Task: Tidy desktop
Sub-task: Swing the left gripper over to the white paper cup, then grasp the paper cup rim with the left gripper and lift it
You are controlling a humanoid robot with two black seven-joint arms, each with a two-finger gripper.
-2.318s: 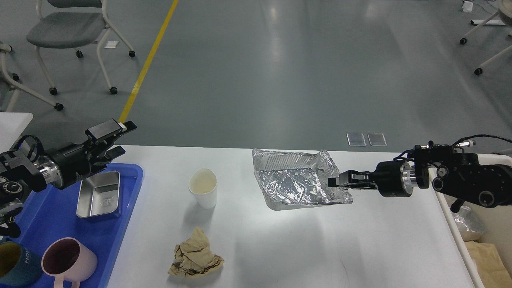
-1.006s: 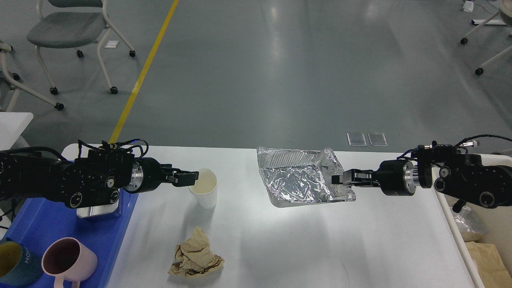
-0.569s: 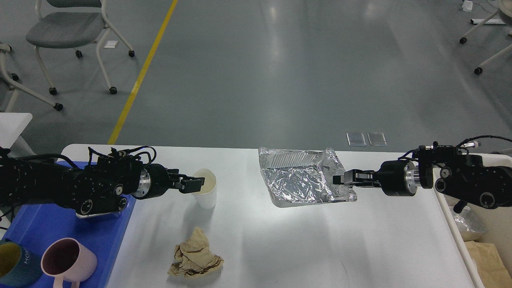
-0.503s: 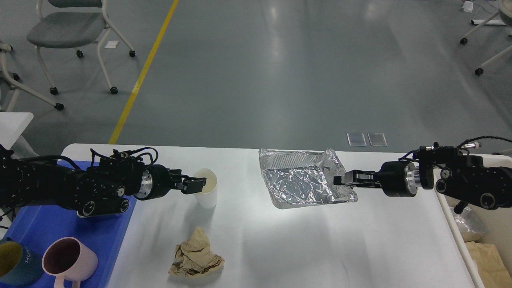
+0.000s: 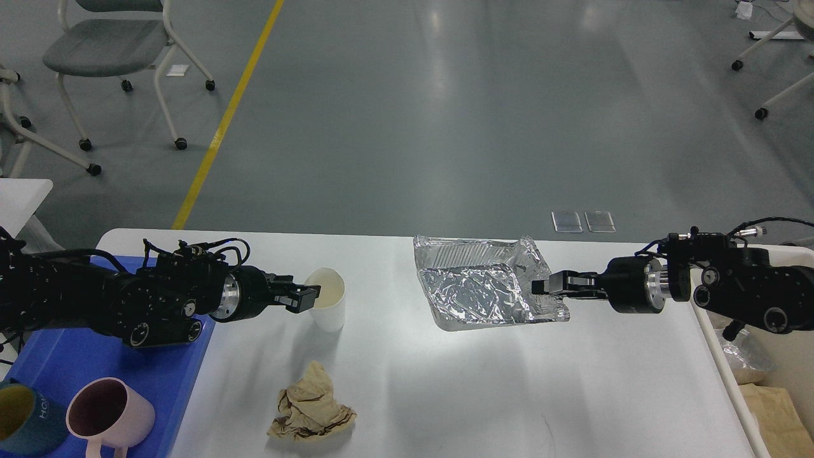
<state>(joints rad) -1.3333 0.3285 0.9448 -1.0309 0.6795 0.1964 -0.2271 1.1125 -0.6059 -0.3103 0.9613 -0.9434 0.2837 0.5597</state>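
The left tool [image 5: 304, 298] sits at the left rim of the white paper cup [image 5: 326, 306]. Its fingers appear to close on the cup wall, one inside the rim and one outside, but the view is too dark to confirm a firm grip. The cup stands upright on the tabletop [image 5: 458, 388], left of centre.

The right tool [image 5: 540, 287] is closed on the right edge of the crumpled foil tray [image 5: 484, 292]. The tray's shadow lies separately below it, which suggests it is held well above the surface, right of centre.

A crumpled brown napkin [image 5: 311, 404] lies untouched at the near edge, in front of the cup.

The blue tray [image 5: 76, 372] at the left holds a pink mug [image 5: 108, 412] and a dark blue mug [image 5: 22, 416]. The cream bin [image 5: 725, 369] at the right edge contains some crumpled waste.

Judged status: part of the sorting is complete. Three items remain on or over the tabletop: cup, foil tray and napkin. Two of these are under engagement; the napkin is not yet addressed.
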